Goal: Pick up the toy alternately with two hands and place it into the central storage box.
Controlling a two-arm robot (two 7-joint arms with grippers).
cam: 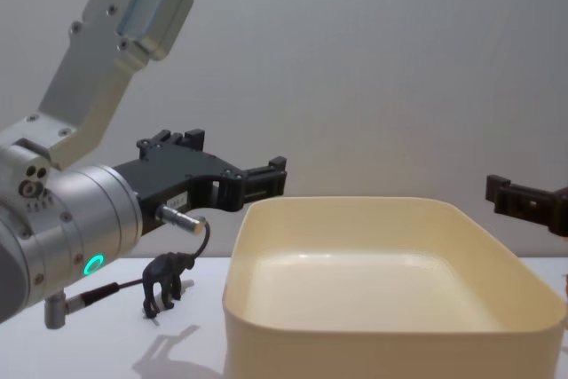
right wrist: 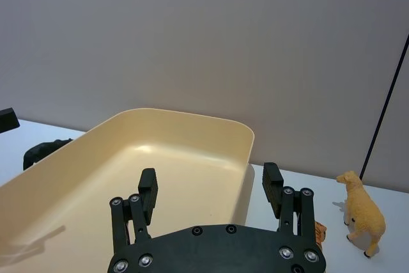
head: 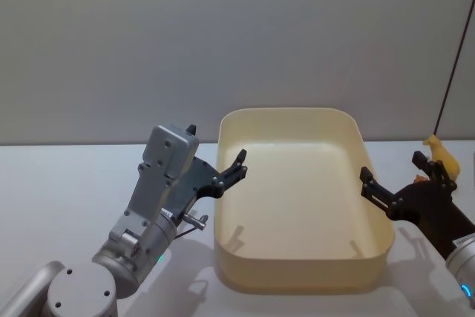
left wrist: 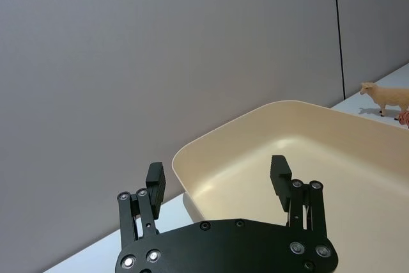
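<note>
While both tools are spread wide and empty, the left tool (left wrist: 217,174) by the left rim of the central storage box (head: 297,183) and the right tool (right wrist: 209,182) by its right rim, nothing is lodged in the box, which is set mid-table. A dark toy animal (cam: 165,283) is seen toward the table's left edge, a pale sheep (right wrist: 363,212) toward its right edge. One tool is best lowered over its nearer toy, closed across the body rather than the legs, and lifted clear of the rim before release.
</note>
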